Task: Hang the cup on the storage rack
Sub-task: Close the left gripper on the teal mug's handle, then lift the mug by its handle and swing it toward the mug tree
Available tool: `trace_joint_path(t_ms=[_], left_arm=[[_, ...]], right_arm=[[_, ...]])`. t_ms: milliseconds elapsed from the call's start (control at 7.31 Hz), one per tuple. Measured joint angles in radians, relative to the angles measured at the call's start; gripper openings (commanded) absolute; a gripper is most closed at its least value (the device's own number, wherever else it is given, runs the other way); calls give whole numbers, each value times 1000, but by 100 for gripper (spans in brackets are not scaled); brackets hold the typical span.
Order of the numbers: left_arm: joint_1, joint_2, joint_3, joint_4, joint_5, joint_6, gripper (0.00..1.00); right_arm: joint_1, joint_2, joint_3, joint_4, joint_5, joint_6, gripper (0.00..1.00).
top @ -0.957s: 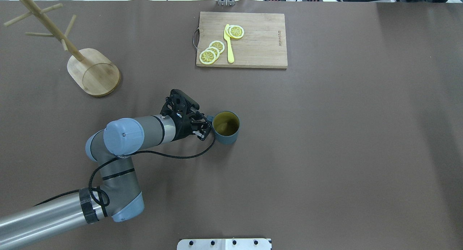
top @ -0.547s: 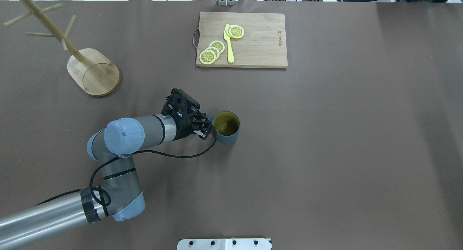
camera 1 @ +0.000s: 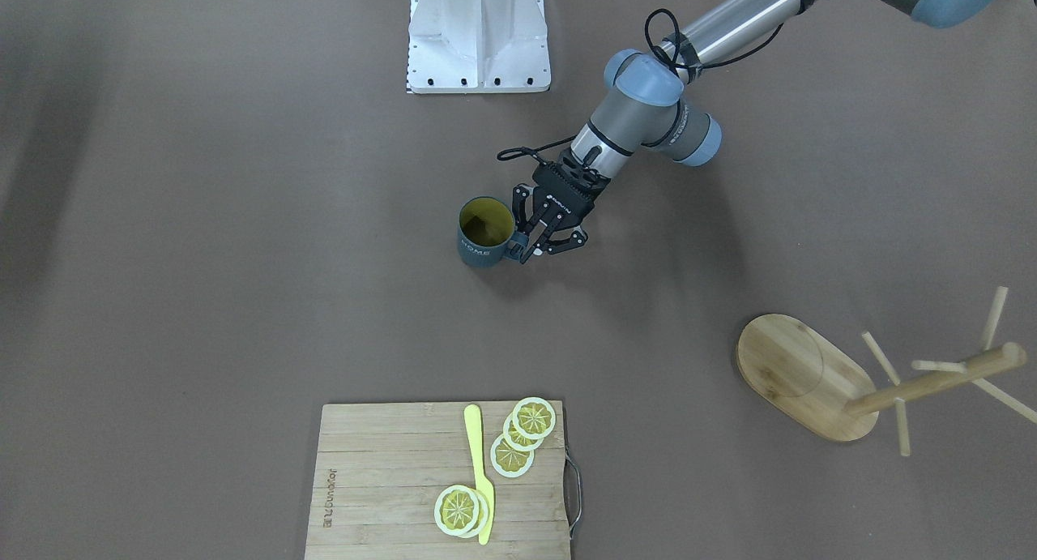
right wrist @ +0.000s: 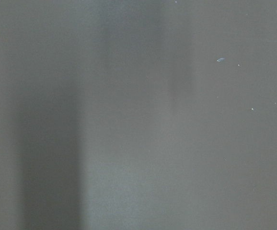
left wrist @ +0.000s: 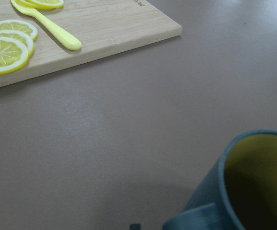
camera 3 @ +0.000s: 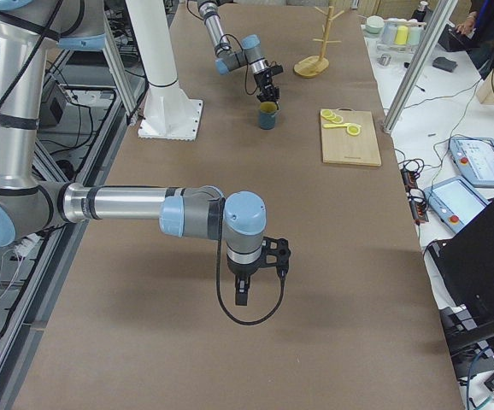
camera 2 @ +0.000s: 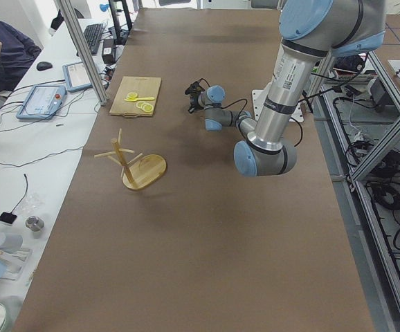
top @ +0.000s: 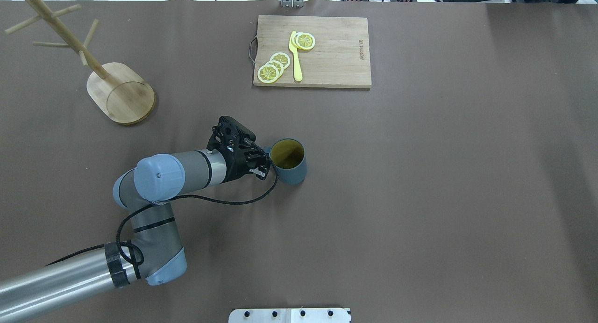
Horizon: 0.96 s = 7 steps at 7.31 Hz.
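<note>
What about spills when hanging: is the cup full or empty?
Empty: the cup shows a bare yellowish-olive inside down to its bottom, with nothing in it.

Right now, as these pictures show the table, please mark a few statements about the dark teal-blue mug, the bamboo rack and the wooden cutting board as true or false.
1. The left gripper grips the loop handle of the dark teal-blue mug. True.
2. All pegs of the light bamboo mug rack are bare. True.
3. The mug stands on the rack's oval base. False: it is at the left gripper, apart from the rack.
4. Yellow lemon slices lie on the rectangular wooden cutting board. True.
5. The yellow plastic utensil lies on the table beside the board. False: the yellow plastic utensil lies on the board.
</note>
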Motion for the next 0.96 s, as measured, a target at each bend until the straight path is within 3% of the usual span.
trace_joint_path(t_ms=[957], left_arm=[[-8,6,-7,-128,-1,-77,0]], right_arm=[[0,-2,0,0,-2,-1,100]])
